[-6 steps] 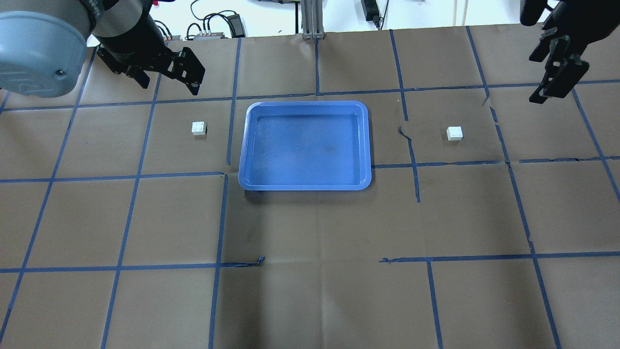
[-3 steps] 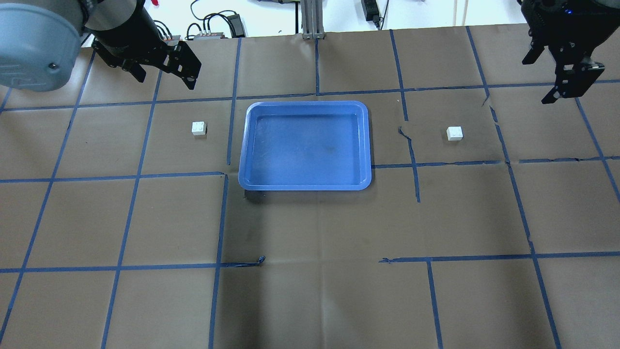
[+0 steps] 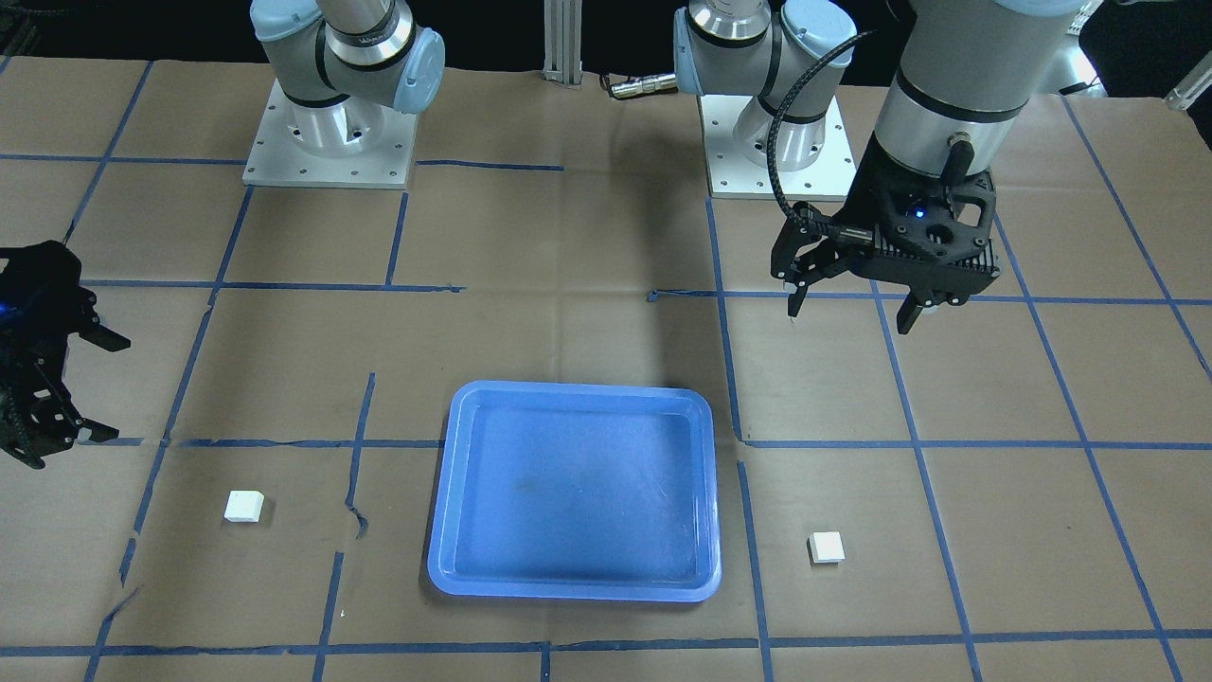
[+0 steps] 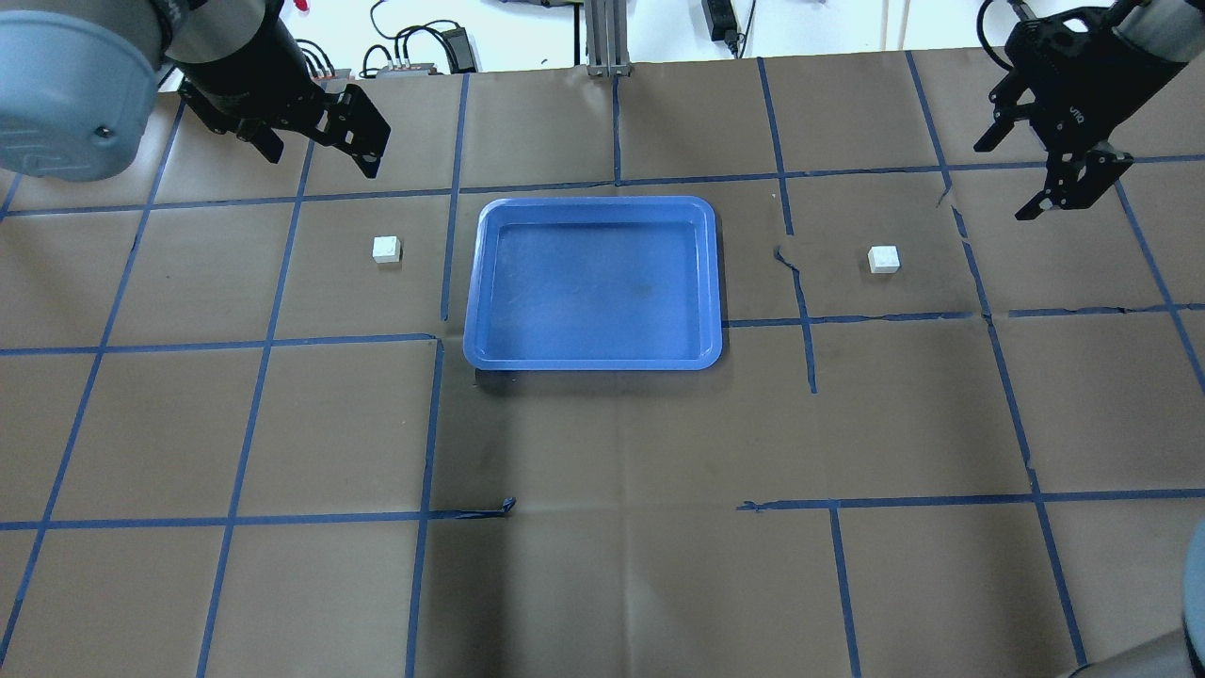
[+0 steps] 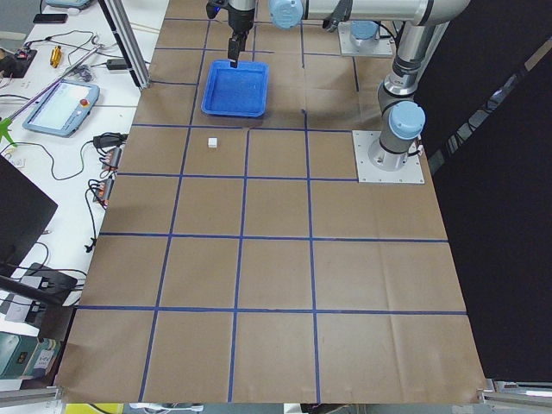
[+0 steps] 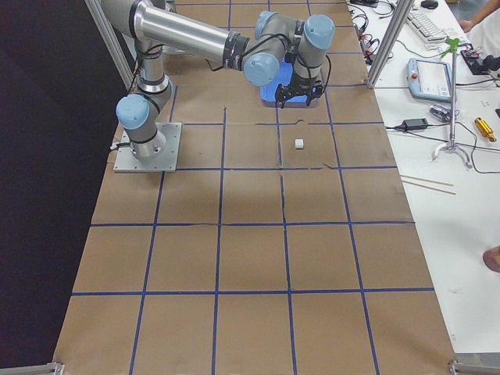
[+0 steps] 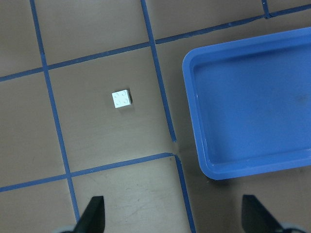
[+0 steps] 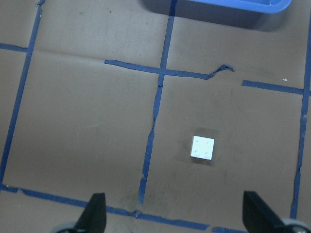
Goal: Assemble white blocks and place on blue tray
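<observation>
The left gripper (image 4: 322, 160) and the right gripper (image 4: 1004, 179) are matte black. The left arm (image 3: 956, 76) and the right arm (image 3: 355, 24) are silver-grey with pale blue joint caps. Under both grippers the table (image 4: 602, 584) is dull brown paper, crossed by a grid of dark blue tape lines. The left white block (image 4: 386, 249), ahead of the left gripper, and the right white block (image 4: 883, 258), ahead of the right gripper, are plain white, studs included. Between the grippers the blue tray (image 4: 593, 356) is solid mid blue, with faint dark smudges on its floor.
</observation>
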### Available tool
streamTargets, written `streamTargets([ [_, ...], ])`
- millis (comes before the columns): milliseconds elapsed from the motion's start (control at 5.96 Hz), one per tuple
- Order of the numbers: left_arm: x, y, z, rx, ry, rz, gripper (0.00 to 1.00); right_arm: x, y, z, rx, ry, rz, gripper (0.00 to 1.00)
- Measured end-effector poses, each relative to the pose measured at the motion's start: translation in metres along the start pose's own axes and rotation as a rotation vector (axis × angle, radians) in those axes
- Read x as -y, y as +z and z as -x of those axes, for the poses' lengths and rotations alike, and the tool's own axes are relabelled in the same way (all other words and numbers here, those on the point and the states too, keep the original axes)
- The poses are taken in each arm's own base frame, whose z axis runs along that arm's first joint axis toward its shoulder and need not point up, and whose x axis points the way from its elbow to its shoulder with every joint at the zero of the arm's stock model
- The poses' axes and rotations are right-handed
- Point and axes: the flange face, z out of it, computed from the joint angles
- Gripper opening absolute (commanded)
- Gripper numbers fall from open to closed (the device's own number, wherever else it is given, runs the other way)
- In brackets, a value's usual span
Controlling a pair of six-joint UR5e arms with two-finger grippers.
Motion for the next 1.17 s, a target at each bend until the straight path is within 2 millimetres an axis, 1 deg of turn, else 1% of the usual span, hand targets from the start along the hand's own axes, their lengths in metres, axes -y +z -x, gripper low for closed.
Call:
streamTargets([
  [168,0.000,0.001,0.001,0.000,0.048,0.002,0.98,-0.025,0.021,-0.008,-0.010,0.023,-0.073,1.00],
  [336,0.004,0.008,0.004,-0.003,0.153,0.012,0.98,-0.043,0.044,-0.019,-0.019,0.043,-0.125,1.00],
  [503,0.014,0.024,0.011,-0.013,0.272,0.033,0.97,-0.055,0.069,-0.030,-0.028,0.068,-0.178,1.00],
  [671,0.026,0.046,0.019,-0.023,0.383,0.048,0.97,-0.064,0.096,-0.038,-0.042,0.099,-0.219,1.00],
  [839,0.039,0.071,0.030,-0.032,0.488,0.059,0.96,-0.070,0.125,-0.041,-0.079,0.135,-0.245,1.00],
  [1007,0.048,0.093,0.043,-0.044,0.571,0.073,0.94,-0.070,0.149,-0.038,-0.127,0.162,-0.260,1.00],
  [1174,0.056,0.113,0.056,-0.048,0.609,0.078,0.95,-0.070,0.167,-0.032,-0.165,0.168,-0.260,1.00],
])
